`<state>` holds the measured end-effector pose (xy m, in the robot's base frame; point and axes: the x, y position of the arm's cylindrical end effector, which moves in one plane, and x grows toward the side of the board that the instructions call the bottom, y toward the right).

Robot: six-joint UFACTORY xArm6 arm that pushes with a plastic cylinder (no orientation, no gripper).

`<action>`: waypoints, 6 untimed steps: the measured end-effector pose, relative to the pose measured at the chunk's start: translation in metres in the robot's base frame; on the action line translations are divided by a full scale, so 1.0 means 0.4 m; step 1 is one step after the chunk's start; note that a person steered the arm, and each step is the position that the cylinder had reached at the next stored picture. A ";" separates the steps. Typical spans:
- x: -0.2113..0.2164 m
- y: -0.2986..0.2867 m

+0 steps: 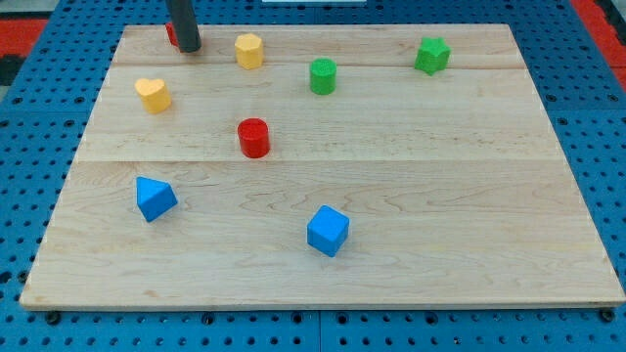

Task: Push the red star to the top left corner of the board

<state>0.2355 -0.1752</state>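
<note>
Board [411, 235]: pale, smooth planked wood on blue pegboard. Landmark: red cylinder [253, 138], mid-board. Nearest, toward the view's bottom right of it, a blue cube [328, 231]; bottom left, a blue wedge-like block [155, 198]. Up-left of it, a yellow heart [153, 95]. Beyond, a green cylinder [323, 75] up-right, a yellow hexagonal block [248, 50] straight up, and a green star [431, 55] far right. Farthest, up-left near the top left corner, the red star [171, 35] shows only as a sliver behind my rod. I have no fingers; my tip [189, 48] holds nothing and stands against that star's right side.
</note>
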 end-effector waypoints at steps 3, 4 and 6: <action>-0.110 0.118; -0.099 0.101; -0.059 -0.049</action>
